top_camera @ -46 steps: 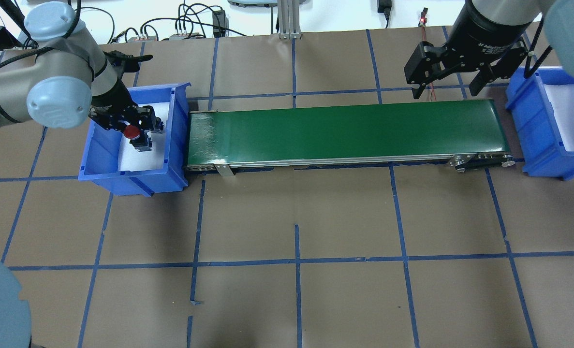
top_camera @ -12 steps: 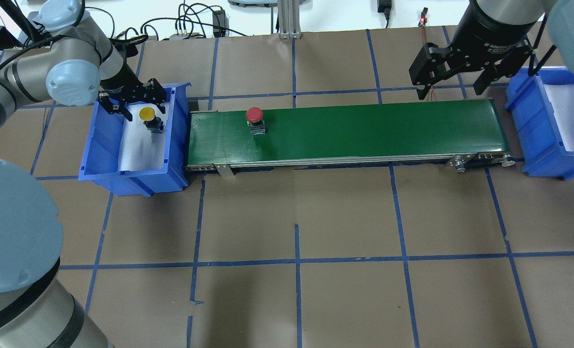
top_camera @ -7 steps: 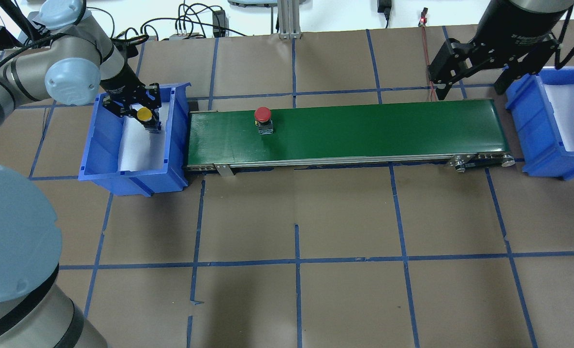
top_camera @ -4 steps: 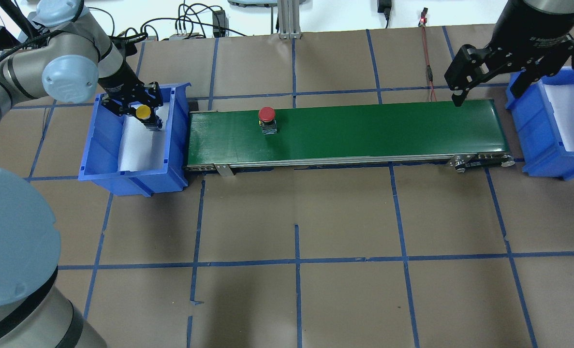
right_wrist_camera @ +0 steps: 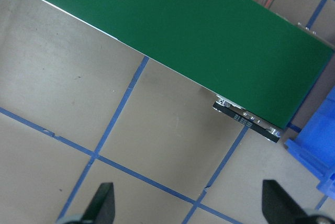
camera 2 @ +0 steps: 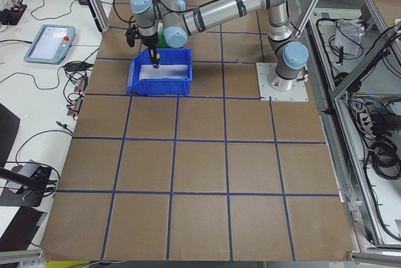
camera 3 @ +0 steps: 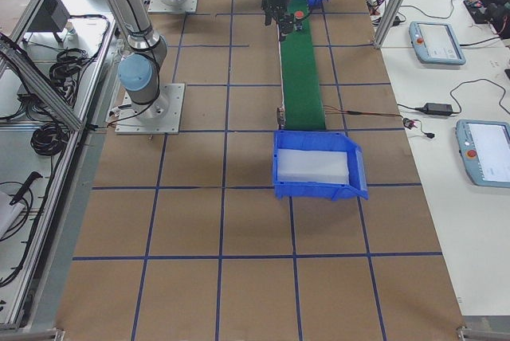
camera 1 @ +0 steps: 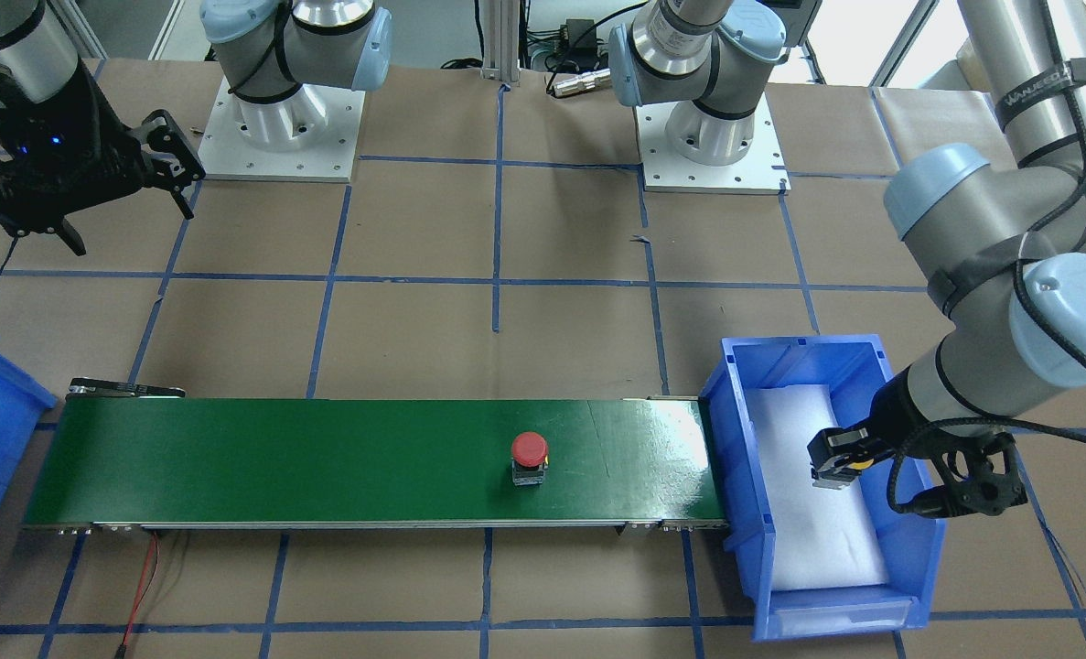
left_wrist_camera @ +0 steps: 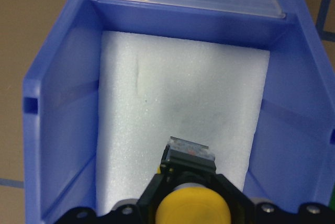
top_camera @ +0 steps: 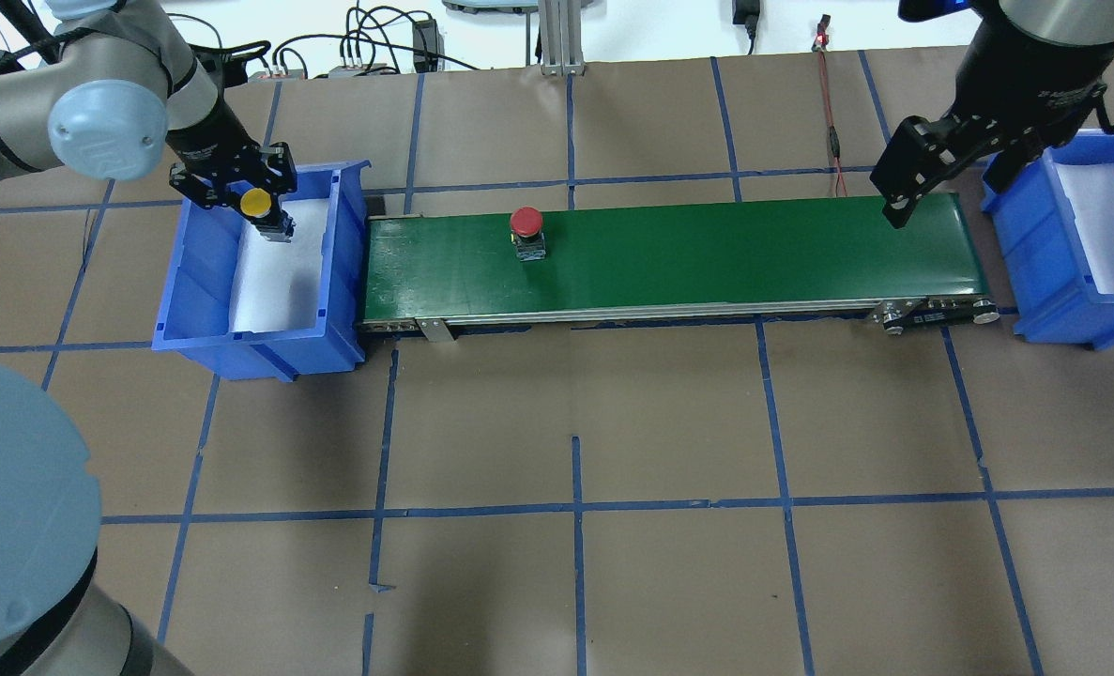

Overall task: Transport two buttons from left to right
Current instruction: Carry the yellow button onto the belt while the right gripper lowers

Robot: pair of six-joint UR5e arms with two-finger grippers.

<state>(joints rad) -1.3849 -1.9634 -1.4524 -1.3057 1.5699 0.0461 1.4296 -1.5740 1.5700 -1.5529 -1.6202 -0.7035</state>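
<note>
The red button (top_camera: 526, 222) stands on the green conveyor belt (top_camera: 707, 253), left of its middle; it also shows in the front view as the red button (camera 1: 530, 449). My left gripper (top_camera: 261, 214) is shut on the yellow button (top_camera: 256, 201) and holds it above the white foam of the left blue bin (top_camera: 200, 282). In the left wrist view the yellow button (left_wrist_camera: 192, 207) sits between the jaws, its grey body pointing down into the left bin (left_wrist_camera: 63, 103). My right gripper (top_camera: 948, 197) hangs open and empty over the belt's right end; its fingertips (right_wrist_camera: 103, 201) stand wide apart.
The right blue bin (top_camera: 1049, 272) with a foam liner stands just past the belt's right end. A red wire (top_camera: 829, 122) lies behind the belt. Cables and a metal post (top_camera: 557, 38) line the table's far edge. Brown paper with blue tape lines covers the table.
My left gripper shut on the yellow button and raised it, shifting left within the bin. The red button rode the belt to the right. My right gripper moved right and closer to the belt's end.
</note>
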